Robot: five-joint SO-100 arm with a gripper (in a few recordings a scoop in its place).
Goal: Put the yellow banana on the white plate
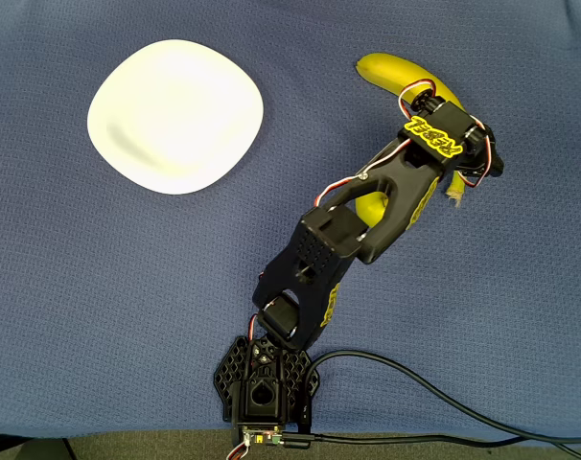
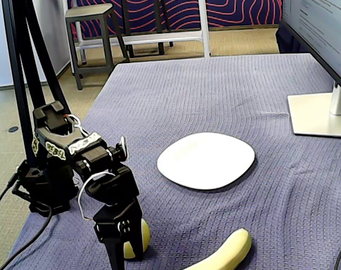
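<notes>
The yellow banana [image 1: 386, 75] lies at the upper right in the overhead view. Its blunt end points toward the white plate [image 1: 175, 115], and its stem tip sticks out at the lower right. My black gripper [image 1: 444, 144] hangs directly over the banana's middle and hides it. In the fixed view the gripper [image 2: 124, 256] points straight down at the bottom edge. Its fingertips are cut off there, so its grip is hidden. The banana [image 2: 227, 254] runs off the bottom edge to the right of the gripper. The plate [image 2: 207, 160] sits empty in the middle of the cloth.
A round yellow-green apple [image 1: 372, 206] rests under my forearm, and in the fixed view the apple [image 2: 141, 237] sits just behind the fingers. A monitor stand [image 2: 317, 112] occupies the right side. Blue cloth covers the table, and cables [image 1: 434, 402] trail from the arm's base.
</notes>
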